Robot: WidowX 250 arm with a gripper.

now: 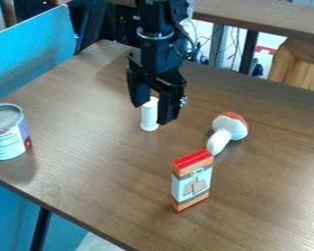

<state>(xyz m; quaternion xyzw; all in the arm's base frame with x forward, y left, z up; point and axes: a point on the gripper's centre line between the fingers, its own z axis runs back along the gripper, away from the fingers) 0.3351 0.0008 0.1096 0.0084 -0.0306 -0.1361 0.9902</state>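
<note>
The jaws stand wide at the white cylinder [149, 118] toward the far edge of the surface [100, 162], approach seemingly done, grasping left

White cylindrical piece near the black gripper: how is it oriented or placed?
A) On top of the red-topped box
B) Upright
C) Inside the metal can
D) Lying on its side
B: the white cylindrical piece is upright, its wider foot down, beside the black two-finger gripper.
</note>
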